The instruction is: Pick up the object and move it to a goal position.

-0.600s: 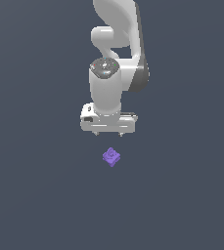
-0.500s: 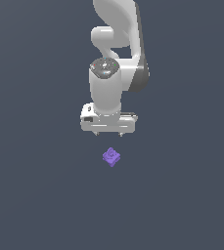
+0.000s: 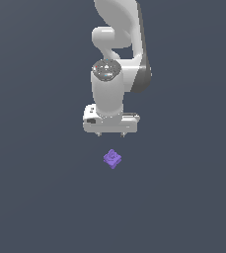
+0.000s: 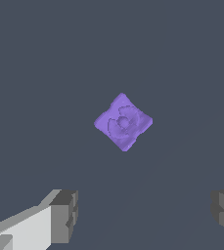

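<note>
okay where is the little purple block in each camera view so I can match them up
Exterior view: the purple block lies on the floor just below the gripper, near picture centre.
Wrist view: the purple block sits near centre, apart from both fingertips.
Shared landmark: the gripper's open jaws.

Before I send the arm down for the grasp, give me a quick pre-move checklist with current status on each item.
1. Gripper open: ok. In the wrist view the two fingers stand wide apart, wider than the purple piece.
2. Gripper empty: ok, nothing sits between the fingers.
3. Purple piece located: ok. It lies on the grey floor, apart from the gripper and untouched.
4. Alignment over the piece: not ok. In the wrist view the piece is not between the fingers.
5. Finger orientation: cannot tell. The piece sits as a diamond to the finger line, so the pads may meet corners.
6. Goal position: cannot tell, no marker shows in either view.
</note>
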Motion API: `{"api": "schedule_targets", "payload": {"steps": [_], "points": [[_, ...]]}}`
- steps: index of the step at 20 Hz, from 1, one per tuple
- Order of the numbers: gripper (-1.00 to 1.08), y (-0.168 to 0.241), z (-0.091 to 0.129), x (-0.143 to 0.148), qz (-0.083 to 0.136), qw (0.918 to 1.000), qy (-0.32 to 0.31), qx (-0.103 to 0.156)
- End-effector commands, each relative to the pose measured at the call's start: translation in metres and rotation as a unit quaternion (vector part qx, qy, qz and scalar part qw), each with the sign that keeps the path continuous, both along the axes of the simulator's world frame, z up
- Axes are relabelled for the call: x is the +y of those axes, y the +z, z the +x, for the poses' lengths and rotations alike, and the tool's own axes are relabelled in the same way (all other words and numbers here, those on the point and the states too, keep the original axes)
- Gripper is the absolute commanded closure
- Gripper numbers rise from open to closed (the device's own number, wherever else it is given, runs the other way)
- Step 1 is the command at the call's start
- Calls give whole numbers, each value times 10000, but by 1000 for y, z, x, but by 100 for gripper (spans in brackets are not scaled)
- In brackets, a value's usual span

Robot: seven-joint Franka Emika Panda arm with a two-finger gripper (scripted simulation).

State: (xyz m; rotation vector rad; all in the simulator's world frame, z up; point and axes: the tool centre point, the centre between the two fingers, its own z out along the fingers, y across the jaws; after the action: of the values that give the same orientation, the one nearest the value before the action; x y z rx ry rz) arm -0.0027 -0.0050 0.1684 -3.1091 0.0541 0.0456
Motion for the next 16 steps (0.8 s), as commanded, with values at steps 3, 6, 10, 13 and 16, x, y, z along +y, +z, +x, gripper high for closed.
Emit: {"api": "schedule_targets", "payload": {"steps": [3,6,10,13,16], "points": [[-92,0,0,0,0,10000,-19,0],[-92,-2,2,0,-4,9999,-117,0],[-92,-7,5,1,-12,9994,-340,1],[-92,-12,8,1,-23,9983,-578,0],[-92,-18,12,1,-36,9962,-876,-2]]}}
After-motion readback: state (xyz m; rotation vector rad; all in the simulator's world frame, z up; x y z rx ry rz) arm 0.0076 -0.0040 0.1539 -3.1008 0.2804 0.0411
